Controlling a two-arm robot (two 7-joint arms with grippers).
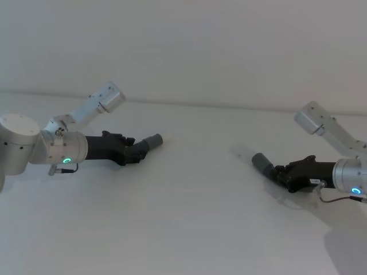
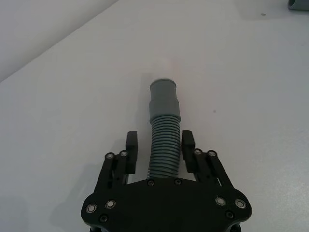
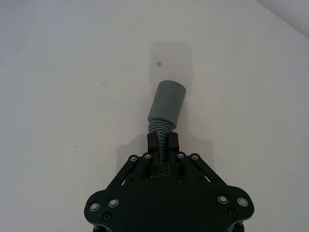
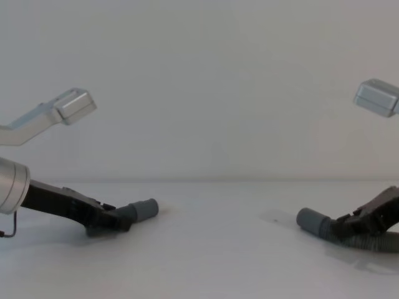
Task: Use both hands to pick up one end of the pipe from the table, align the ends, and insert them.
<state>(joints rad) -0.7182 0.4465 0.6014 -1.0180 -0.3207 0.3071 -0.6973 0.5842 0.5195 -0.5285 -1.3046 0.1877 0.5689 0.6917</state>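
While the fingers (image 2: 187, 147) of the left gripper (image 1: 135, 150) stand slightly apart, flanking one ribbed hose (image 2: 164, 140), those of the right gripper (image 1: 277, 171) are clamped on the other hose (image 3: 163, 153). The left cuff (image 1: 153, 140) lies left of centre and the right cuff (image 1: 261, 161) right of centre, well apart above the white tabletop (image 1: 195, 217).

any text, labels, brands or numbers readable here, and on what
None can be read. No word, label, brand or number can be read on the left gripper, the right gripper, the pipe or the table.
The only marks are a small white label on the right gripper, too small to read, and a green ring light on the left arm and a blue ring light on the right arm, both without lettering.
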